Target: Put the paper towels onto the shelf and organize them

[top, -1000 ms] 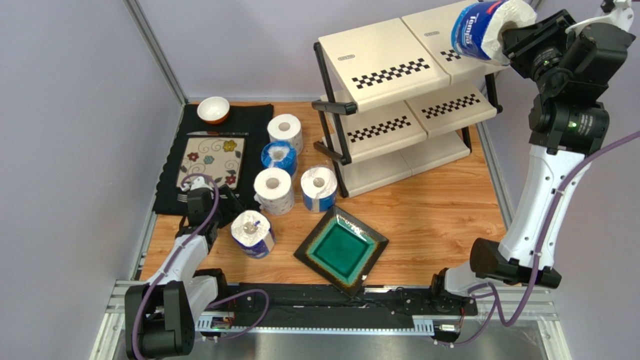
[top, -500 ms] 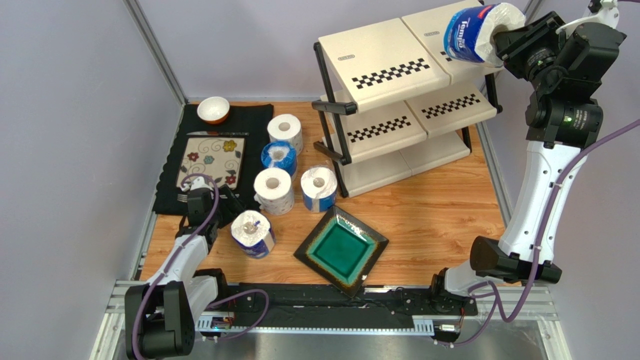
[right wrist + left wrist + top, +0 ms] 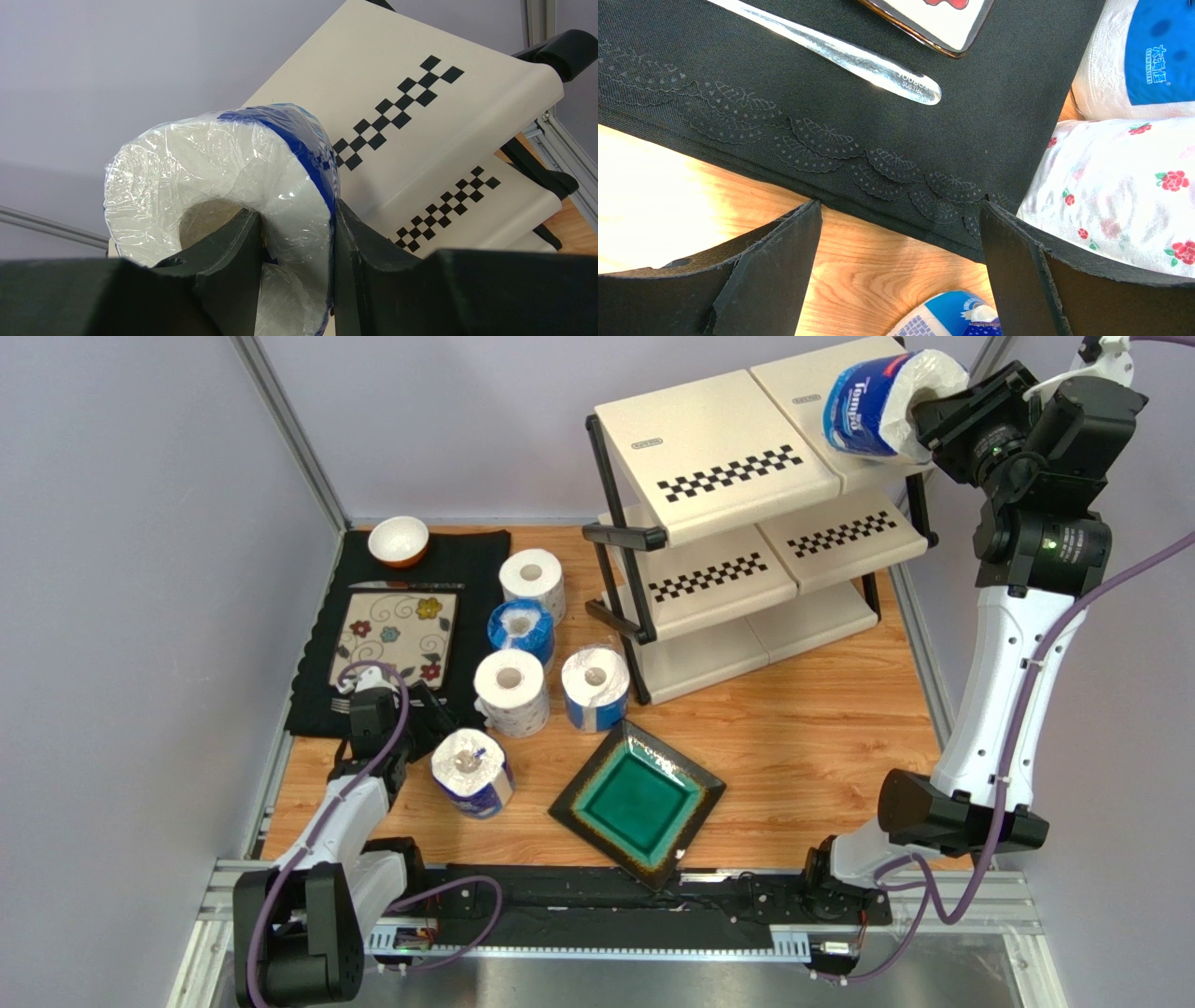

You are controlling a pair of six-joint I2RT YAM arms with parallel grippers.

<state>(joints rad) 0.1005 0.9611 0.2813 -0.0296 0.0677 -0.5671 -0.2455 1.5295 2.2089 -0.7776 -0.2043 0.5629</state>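
Note:
A blue-and-white wrapped paper towel roll (image 3: 873,402) hangs on its side over the right end of the shelf's (image 3: 716,448) top tier. My right gripper (image 3: 929,409) is shut on it. In the right wrist view one finger sits inside the core of the roll (image 3: 210,161) and the other presses its outer wall, at the right gripper (image 3: 295,213); the shelf (image 3: 407,77) lies beyond. Several more rolls (image 3: 511,690) stand on the table left of the shelf. My left gripper (image 3: 362,703) is open and empty over the placemat edge (image 3: 808,133), beside a floral-print roll (image 3: 1123,182).
A green square plate (image 3: 638,798) lies at the table's front centre. A small bowl (image 3: 399,541) and a floral plate (image 3: 397,634) rest on the black placemat (image 3: 316,686) at the left. A metal utensil handle (image 3: 864,63) lies on the mat. Grey walls close both sides.
My right arm has carried the wrapped roll a little to the left over the shelf's top tier. The left arm has not moved.

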